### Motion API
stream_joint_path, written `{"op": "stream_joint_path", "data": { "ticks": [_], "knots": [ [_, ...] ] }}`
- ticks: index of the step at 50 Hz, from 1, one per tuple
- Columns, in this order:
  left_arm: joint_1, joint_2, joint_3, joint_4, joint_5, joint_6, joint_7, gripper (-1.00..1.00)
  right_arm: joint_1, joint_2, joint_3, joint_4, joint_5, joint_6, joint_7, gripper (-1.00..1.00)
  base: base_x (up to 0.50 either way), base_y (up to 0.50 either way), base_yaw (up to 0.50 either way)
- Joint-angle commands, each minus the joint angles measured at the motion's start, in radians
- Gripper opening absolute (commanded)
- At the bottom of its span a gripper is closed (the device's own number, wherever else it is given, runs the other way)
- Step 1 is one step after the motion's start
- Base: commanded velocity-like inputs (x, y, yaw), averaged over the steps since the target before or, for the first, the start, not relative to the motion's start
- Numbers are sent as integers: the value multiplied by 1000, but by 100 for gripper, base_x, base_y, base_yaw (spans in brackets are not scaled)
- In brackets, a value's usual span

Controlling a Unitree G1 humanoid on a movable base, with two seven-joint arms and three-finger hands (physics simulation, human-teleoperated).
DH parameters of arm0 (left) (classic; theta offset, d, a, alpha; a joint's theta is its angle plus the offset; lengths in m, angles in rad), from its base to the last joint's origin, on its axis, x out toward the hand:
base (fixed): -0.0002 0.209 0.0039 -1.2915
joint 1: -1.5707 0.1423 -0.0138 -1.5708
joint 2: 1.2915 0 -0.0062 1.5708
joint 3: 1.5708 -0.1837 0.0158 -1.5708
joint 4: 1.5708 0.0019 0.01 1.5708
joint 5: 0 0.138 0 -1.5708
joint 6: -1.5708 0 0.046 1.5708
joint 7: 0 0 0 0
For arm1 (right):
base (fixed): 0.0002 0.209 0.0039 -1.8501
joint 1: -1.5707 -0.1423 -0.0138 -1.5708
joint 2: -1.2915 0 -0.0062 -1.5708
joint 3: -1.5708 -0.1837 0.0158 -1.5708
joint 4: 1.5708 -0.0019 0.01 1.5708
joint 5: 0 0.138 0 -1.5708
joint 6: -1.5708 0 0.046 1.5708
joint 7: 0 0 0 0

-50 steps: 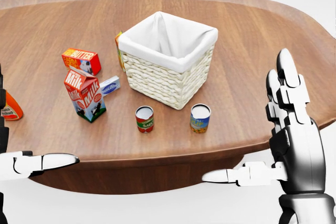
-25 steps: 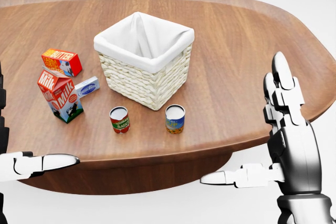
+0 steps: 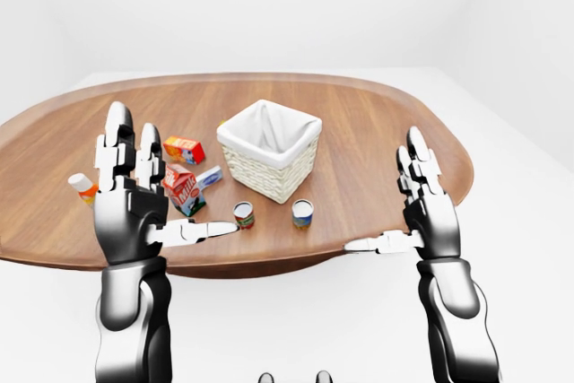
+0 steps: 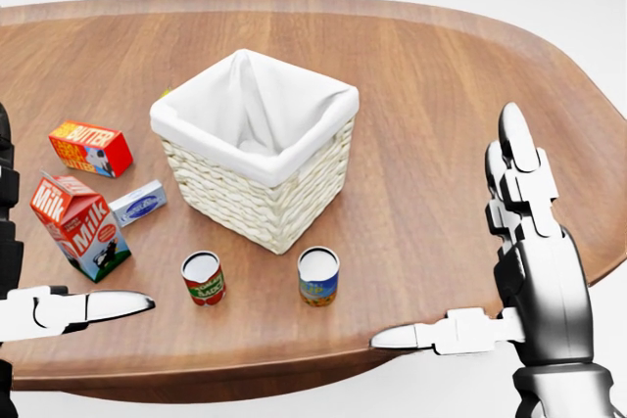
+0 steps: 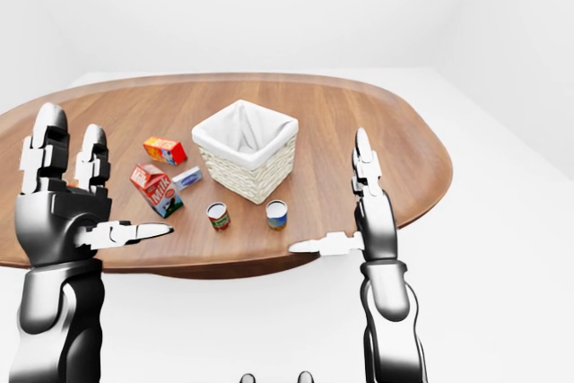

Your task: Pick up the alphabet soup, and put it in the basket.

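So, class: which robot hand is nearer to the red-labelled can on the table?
Left. The left robot hand has its thumb tip just left of the red-labelled can; the right robot hand stands far to its right.

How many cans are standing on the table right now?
2. In the head view, the red-labelled can stands below the basket's lower-left wall, and the blue-and-yellow can stands to its right. Others could hide behind the basket.

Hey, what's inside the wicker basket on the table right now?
Only a white cloth lining shows inside the basket; no can or box is in view there. Its near wall hides the very bottom. Both cans stand outside on the table.
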Motion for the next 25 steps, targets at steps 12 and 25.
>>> {"op": "stream_joint_path", "data": {
  "ticks": [12, 25],
  "knots": [
    [3, -2, -4, -4, 6, 0, -2, 100, 3, 0, 7, 9, -12, 0, 2, 100, 45, -6, 0],
    [2, -4, -5, -4, 7, 0, -1, 100, 0, 0, 6, 17, -14, 0, 2, 100, 45, 0, 0]
  ]
}}
